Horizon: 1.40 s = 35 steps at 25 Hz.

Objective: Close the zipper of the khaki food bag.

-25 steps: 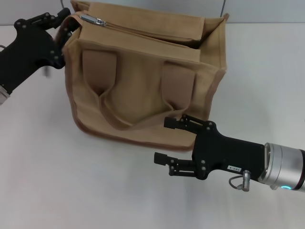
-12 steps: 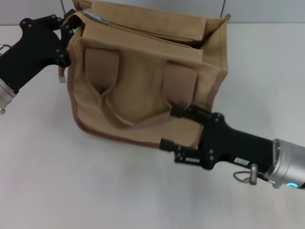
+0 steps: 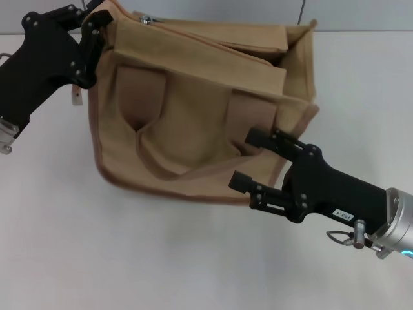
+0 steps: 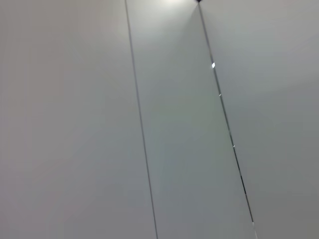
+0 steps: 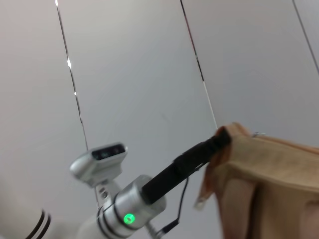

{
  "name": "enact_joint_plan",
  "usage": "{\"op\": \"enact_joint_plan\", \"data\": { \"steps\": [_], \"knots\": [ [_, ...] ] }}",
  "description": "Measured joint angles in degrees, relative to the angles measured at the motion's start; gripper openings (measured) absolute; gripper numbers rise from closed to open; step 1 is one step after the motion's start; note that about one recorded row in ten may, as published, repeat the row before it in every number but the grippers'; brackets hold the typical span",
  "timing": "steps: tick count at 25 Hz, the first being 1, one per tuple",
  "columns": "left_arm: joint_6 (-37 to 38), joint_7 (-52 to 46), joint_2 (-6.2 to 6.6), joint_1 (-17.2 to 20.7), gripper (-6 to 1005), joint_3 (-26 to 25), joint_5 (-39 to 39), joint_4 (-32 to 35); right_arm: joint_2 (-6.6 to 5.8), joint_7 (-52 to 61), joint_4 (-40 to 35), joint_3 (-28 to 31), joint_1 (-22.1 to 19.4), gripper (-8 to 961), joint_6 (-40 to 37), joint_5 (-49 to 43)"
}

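The khaki food bag (image 3: 193, 110) stands on the white table, front face and two strap handles toward me. Its zipper (image 3: 213, 33) runs along the top, with the silver pull tab (image 3: 147, 19) near the left end and the flaps still gaping at the right. My left gripper (image 3: 90, 22) is at the bag's upper left end, shut on the edge trim there. The right wrist view shows that same grip from the side, at the bag (image 5: 264, 179) corner. My right gripper (image 3: 250, 159) is open against the bag's lower right front.
A small white tag (image 3: 76, 97) hangs from the bag's left end. White table (image 3: 77, 245) spreads in front and to the left. A grey panelled wall (image 4: 174, 124) stands behind the table.
The bag has shifted right and tipped, its left end raised with my left gripper. My right gripper has moved up and right onto the bag's lower front corner.
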Motion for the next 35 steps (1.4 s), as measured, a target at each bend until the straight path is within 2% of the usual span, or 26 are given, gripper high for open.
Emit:
{"op": "enact_joint_plan", "data": {
  "steps": [8, 17, 20, 25, 29, 35],
  "knots": [
    [-3.5, -1.4, 0.09, 0.7, 28, -0.2, -0.3, -0.9, -0.01, 1.1, -0.2, 5.9, -0.7, 846, -6.6, 0.0],
    [-2.2, -1.6, 0.09, 1.1, 30, -0.2, -0.4, -2.4, -0.08, 17.4, -4.4, 8.2, 2.6, 846, -9.6, 0.0],
    [-1.6, -1.6, 0.08, 1.0, 31, -0.1, -0.4, -2.5, -0.08, 22.5, -4.7, 10.6, 4.4, 841, -9.8, 0.0],
    [-1.3, -1.6, 0.03, 0.6, 33, -0.3, -0.4, -2.5, -0.03, 25.6, -3.3, 14.4, 6.6, 696, -8.6, 0.0],
    [-0.6, -1.6, 0.01, -0.4, 34, -0.3, -0.3, -2.5, 0.01, 33.3, 0.5, 19.0, 10.5, 615, -2.9, 0.0],
    [-0.6, -1.6, 0.01, -2.6, 35, 0.0, -0.3, -2.7, 0.0, 41.4, -0.6, 19.3, 12.4, 512, -0.3, -0.2]
  ]
}}
